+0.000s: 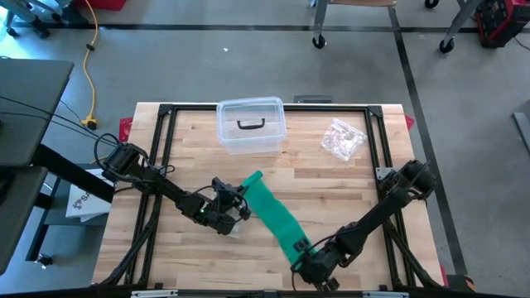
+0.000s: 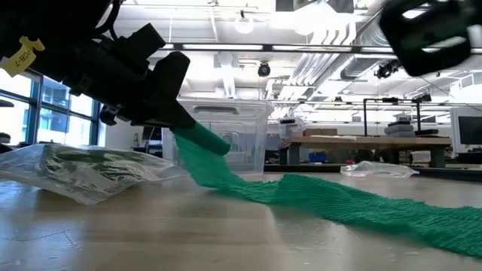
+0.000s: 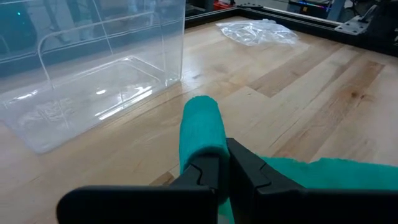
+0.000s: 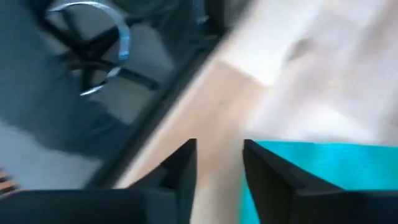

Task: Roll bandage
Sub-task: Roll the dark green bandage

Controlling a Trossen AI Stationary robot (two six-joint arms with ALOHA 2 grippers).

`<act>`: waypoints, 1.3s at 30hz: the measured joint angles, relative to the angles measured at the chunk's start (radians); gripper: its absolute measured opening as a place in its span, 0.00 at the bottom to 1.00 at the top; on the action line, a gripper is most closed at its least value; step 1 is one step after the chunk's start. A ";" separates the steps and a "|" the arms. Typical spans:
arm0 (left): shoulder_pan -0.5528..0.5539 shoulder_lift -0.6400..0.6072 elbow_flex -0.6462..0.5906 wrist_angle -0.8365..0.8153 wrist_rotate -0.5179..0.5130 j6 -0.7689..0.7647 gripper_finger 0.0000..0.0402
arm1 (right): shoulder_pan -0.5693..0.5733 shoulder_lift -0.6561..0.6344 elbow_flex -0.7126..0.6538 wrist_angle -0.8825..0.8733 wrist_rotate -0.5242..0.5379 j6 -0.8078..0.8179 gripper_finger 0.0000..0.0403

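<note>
A green bandage [image 1: 277,215] lies as a long strip across the wooden table. Its far end is wound into a roll [image 3: 202,124], which is raised off the wood in the low view [image 2: 202,141]. My left gripper [image 3: 222,167] reaches in from the table's left [image 1: 238,203] and is shut on that roll. From the roll the strip slopes down to the table [image 2: 354,205] and runs toward the near edge. My right gripper [image 4: 219,163] hovers open over the strip's near end [image 1: 306,258]. Bare wood shows between its fingers, and the bandage [image 4: 317,174] lies just beside one of them. My left gripper pinches the near end of the roll [image 3: 204,151] between its two fingers. The fingers come from the table's left, slanting slightly down, and point along the roll, which sticks out past their tips. The roll is lifted clear, and the unrolled strip trails from it down onto the table.
A clear plastic box with a lid [image 1: 251,126] stands at the far middle of the table, just beyond the roll. A crumpled clear bag [image 1: 342,139] lies at the far right. A black frame [image 1: 162,141] borders the table top.
</note>
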 joint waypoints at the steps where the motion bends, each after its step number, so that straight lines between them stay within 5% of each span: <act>1: 0.000 0.000 0.000 0.001 0.000 0.000 0.01 | -0.002 -0.007 -0.003 -0.011 0.039 -0.002 0.24; 4: 0.000 0.000 0.000 0.002 0.001 0.000 0.01 | -0.022 -0.010 -0.022 -0.017 0.154 0.038 0.11; 7: 0.000 0.000 0.000 0.002 0.001 0.000 0.01 | -0.043 0.010 -0.065 0.040 0.162 0.101 0.02; 20: 0.006 0.000 0.000 -0.054 -0.006 -0.035 0.01 | 0.061 0.045 -0.145 0.241 0.115 0.130 0.01; 26: 0.007 0.000 0.000 -0.146 -0.010 -0.126 0.01 | 0.126 0.045 -0.145 0.235 0.188 0.187 0.01; 35: 0.007 0.000 0.000 -0.156 -0.013 -0.132 0.01 | 0.165 0.045 -0.145 0.219 0.157 0.217 0.01; 39: 0.007 0.000 0.000 -0.153 -0.013 -0.132 0.01 | 0.162 0.030 -0.145 0.210 0.237 0.219 0.01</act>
